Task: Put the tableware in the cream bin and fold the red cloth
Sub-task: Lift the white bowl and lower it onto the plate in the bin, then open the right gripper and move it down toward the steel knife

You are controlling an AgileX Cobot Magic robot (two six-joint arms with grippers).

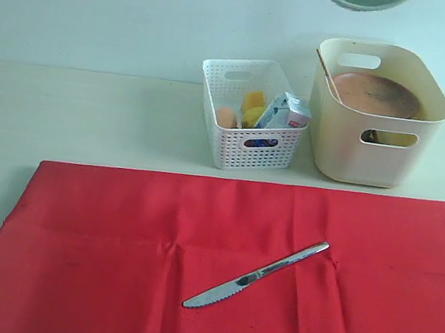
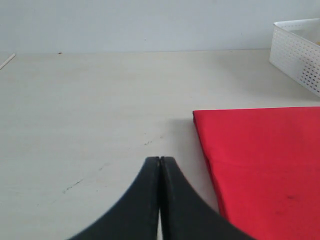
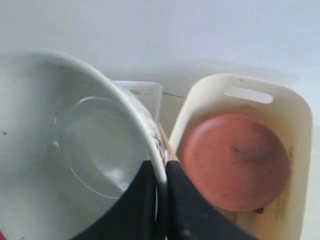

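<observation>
Right pincer (image 3: 160,172) pinching the bowl (image 3: 65,150) by its rim, cream bin (image 3: 298,125) below and slightly aside; left pincer (image 2: 160,161) pressed together, empty

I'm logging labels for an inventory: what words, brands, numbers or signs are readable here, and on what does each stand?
No text can be read.
On the carton in the white basket: coloured print, too small and blurred to read.
On the bowl in the right hand: dark pattern near the rim, no legible letters.
On the knife, plate, cream bin, red cloth: no lettering visible.
</observation>
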